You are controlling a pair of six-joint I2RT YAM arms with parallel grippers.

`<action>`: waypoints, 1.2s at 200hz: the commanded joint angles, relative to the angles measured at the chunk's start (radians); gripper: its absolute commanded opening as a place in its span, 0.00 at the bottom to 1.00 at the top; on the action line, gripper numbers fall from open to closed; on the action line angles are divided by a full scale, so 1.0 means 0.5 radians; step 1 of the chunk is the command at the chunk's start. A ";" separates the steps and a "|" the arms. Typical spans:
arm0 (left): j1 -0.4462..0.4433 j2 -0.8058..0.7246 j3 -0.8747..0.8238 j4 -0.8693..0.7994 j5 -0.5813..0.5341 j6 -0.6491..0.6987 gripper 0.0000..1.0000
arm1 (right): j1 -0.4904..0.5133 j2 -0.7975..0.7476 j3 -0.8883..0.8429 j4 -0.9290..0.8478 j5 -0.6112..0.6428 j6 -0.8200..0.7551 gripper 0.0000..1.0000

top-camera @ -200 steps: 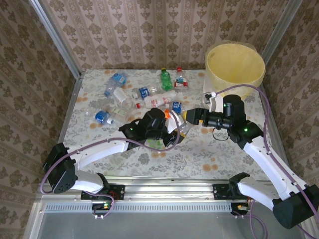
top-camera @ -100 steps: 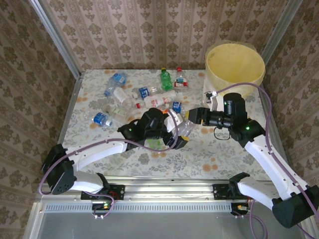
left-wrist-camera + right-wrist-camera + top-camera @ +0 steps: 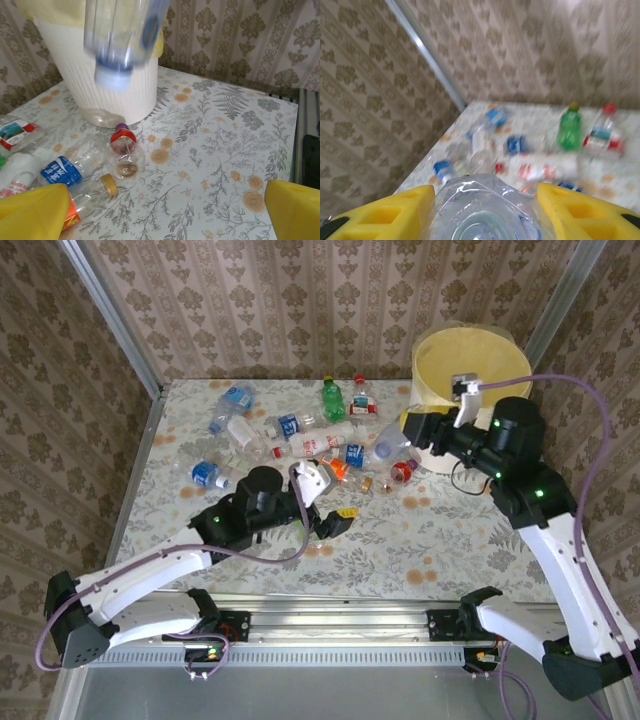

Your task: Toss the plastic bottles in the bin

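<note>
Flowered cloth covers the table, with patterned paper on the walls around it. My left claw hangs well above the middle of the cloth. Its yellow pads are spread wide, with nothing between them and nothing touched. My right claw pinches a clear bottle by its base end, one yellow finger on each side. The cap points down, and the bottle hangs off the table just beside the bin, in front of its white wall, not over the rim. Other bottles lie scattered across the far half, a green one among them and a red-capped one near the bin's foot.
</note>
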 commanded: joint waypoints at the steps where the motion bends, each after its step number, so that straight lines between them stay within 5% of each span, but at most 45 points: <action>1: 0.020 -0.107 -0.061 -0.058 -0.113 -0.049 1.00 | -0.010 -0.129 0.109 0.223 0.340 -0.306 0.40; 58: 0.029 -0.236 -0.182 -0.084 -0.220 -0.094 1.00 | -0.010 -0.425 -0.095 1.081 0.621 -0.715 0.38; 93: 0.044 -0.228 -0.214 -0.048 -0.237 -0.111 1.00 | -0.009 -0.481 -0.177 1.258 0.742 -0.890 0.38; 141: 0.075 -0.214 -0.211 -0.056 -0.230 -0.132 1.00 | -0.080 -0.092 0.045 0.786 1.031 -0.933 0.42; 162: 0.087 -0.228 -0.206 -0.100 -0.247 -0.145 1.00 | -0.273 0.215 0.273 0.392 0.973 -0.733 0.56; 191: 0.100 -0.262 -0.248 -0.101 -0.270 -0.201 1.00 | -0.460 0.619 0.716 -0.197 0.942 -0.427 0.95; 240: 0.201 -0.315 -0.319 -0.205 -0.385 -0.393 1.00 | -0.464 0.507 0.661 -0.236 0.780 -0.422 1.00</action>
